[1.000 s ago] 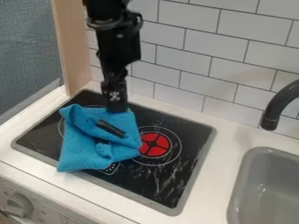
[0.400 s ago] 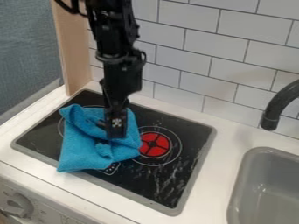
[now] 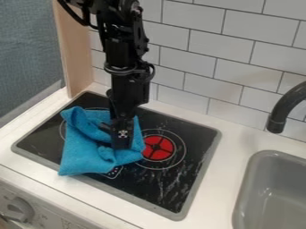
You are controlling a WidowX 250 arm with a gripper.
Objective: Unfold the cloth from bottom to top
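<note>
The blue cloth (image 3: 82,154) lies bunched and partly folded over the left half of the black stovetop (image 3: 173,181). Its upper left corner is raised in a fold, and a small rumpled bump stands near its middle. The black gripper (image 3: 119,142) hangs down over the right-middle part of the cloth, just above that bump, and hides some of the fabric behind it. Whether it touches the cloth I cannot tell.
A red burner mark (image 3: 158,147) is right of the cloth. A grey sink (image 3: 263,197) with a black faucet (image 3: 286,107) stands at the right. White tiles (image 3: 197,67) rise behind, a wooden post (image 3: 74,49) at the back left, and a knob (image 3: 21,209) at the front left.
The gripper has come down and toward the front, from the cloth's back edge to over its middle. The cloth looks the same as before.
</note>
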